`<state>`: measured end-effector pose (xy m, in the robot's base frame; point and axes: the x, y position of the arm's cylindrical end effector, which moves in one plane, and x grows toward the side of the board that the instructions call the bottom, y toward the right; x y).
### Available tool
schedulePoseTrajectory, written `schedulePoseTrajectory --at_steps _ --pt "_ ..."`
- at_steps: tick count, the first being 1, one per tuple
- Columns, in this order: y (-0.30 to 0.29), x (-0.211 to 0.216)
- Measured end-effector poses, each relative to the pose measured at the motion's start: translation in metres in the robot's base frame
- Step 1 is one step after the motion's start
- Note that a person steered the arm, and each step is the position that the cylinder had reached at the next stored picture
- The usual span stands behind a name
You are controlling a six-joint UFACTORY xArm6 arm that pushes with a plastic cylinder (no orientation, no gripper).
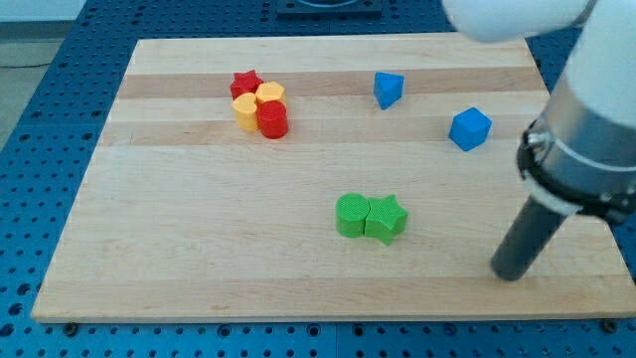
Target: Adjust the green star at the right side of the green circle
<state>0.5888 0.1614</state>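
Note:
A green star (388, 218) lies on the wooden board, touching the right side of a green circle (351, 215), just below the board's middle. My tip (510, 273) rests on the board near the lower right corner, well to the right of the star and a little lower, apart from every block.
A red star (245, 83), two yellow blocks (248, 111) (270, 93) and a red cylinder (273, 120) cluster at the upper left. A blue block (389, 89) and a blue cube (470, 129) sit at the upper right. The board's right edge (586, 189) runs behind my arm.

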Motion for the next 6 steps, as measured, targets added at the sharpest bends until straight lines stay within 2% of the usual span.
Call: schedulePoseTrajectory --at_steps 3,6 --pt "-0.079 -0.008" --pt "-0.083 -0.034"
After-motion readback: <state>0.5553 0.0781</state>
